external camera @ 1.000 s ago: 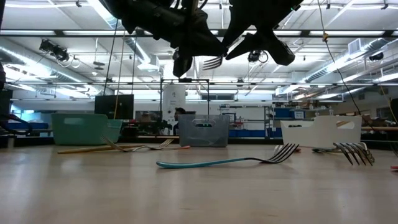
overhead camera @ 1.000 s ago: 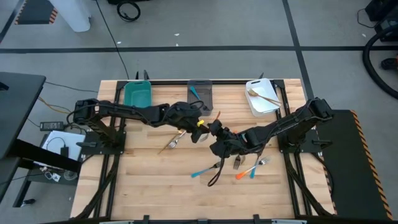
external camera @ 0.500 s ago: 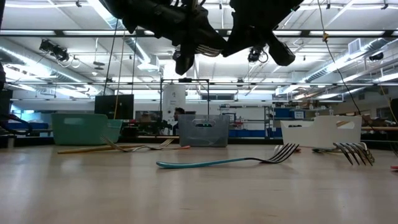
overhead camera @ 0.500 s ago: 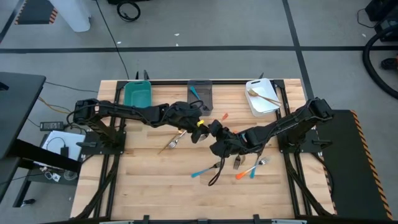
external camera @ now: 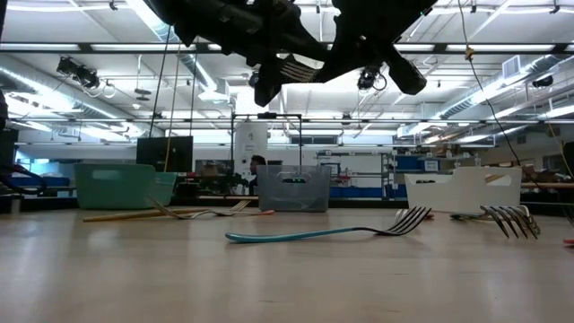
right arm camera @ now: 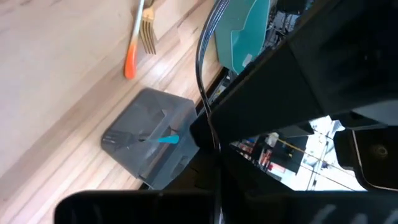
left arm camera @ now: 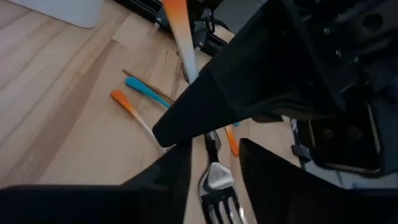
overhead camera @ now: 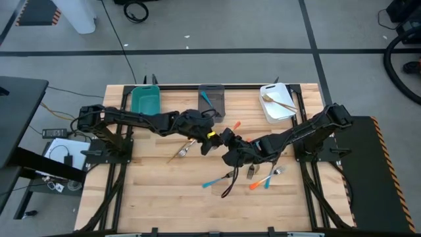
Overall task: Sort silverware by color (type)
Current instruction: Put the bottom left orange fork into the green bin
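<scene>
My right hand [overhead camera: 231,140] clamps orange fork [overhead camera: 235,124] mid-air; left hand [overhead camera: 209,136] spread beside it. Risk: fork slips, drops onto tabletop [overhead camera: 158,191].

We find no legible text, label, brand, number or sign in any view. Nothing can be read on the bins, the forks or the arms, and the room beyond the table gives us nothing readable.

Four cameras around one pale wooden plank counter [overhead camera: 164,191].
Overhead looking straight down; low one level across boards toward room; two wrist cameras close above planks, the right one sharing the dark grey rectangular bin [overhead camera: 212,99] with the overhead.
</scene>
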You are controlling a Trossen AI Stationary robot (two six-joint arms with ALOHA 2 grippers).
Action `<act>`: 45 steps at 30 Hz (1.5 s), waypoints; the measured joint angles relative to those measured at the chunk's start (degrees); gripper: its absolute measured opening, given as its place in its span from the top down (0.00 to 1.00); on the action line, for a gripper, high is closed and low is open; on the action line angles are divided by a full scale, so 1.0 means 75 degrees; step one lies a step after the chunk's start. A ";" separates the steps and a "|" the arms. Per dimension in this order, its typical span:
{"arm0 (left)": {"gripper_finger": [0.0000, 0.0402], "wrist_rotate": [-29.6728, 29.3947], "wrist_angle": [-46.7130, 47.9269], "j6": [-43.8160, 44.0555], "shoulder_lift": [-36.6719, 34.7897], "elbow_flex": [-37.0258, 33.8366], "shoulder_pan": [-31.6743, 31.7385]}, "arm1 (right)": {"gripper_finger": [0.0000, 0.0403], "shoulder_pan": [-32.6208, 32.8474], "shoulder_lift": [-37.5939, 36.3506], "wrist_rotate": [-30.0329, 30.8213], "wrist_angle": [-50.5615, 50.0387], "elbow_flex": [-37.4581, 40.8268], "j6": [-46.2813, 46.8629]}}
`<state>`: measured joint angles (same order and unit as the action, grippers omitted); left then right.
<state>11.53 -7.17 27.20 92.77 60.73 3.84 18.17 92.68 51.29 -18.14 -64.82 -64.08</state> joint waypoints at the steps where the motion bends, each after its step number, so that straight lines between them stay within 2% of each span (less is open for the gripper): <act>1: 0.61 0.0000 0.0041 -0.0174 0.0000 0.0000 0.0000 | 0.98 -0.0004 0.0000 -0.0057 -0.0005 0.0000 0.0078; 5: 0.54 -0.0003 0.0259 -0.0825 0.0000 0.0000 0.0000 | 0.98 0.0003 0.0000 -0.0202 -0.0090 0.0000 0.0337; 10: 0.50 -0.0146 0.0664 -0.1441 0.0000 0.0000 0.0009 | 0.98 0.0015 0.0000 -0.0473 -0.0487 0.0000 0.0845; 19: 0.50 -0.1629 0.0750 -0.2695 -0.0341 -0.0032 -0.0160 | 0.98 0.0011 0.0000 -0.0595 -0.1183 0.0000 0.1783; 35: 0.50 -0.3950 0.0938 -0.3987 -0.0644 -0.0052 -0.1206 | 0.98 -0.0138 0.0000 -0.0679 -0.2613 0.0000 0.3607; 40: 0.50 -0.4238 0.0776 -0.4083 -0.0644 -0.0123 -0.1438 | 0.98 -0.0324 0.0000 -0.1190 -0.3170 0.0000 0.4407; 45: 0.50 -0.4525 -0.0357 -0.4174 -0.0641 -0.1040 -0.1786 | 0.98 -0.0566 0.0000 -0.1833 -0.3695 0.0000 0.5355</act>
<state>-22.41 -9.84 -4.11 87.96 52.93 -9.56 13.93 92.68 37.54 -45.85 -64.82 -23.92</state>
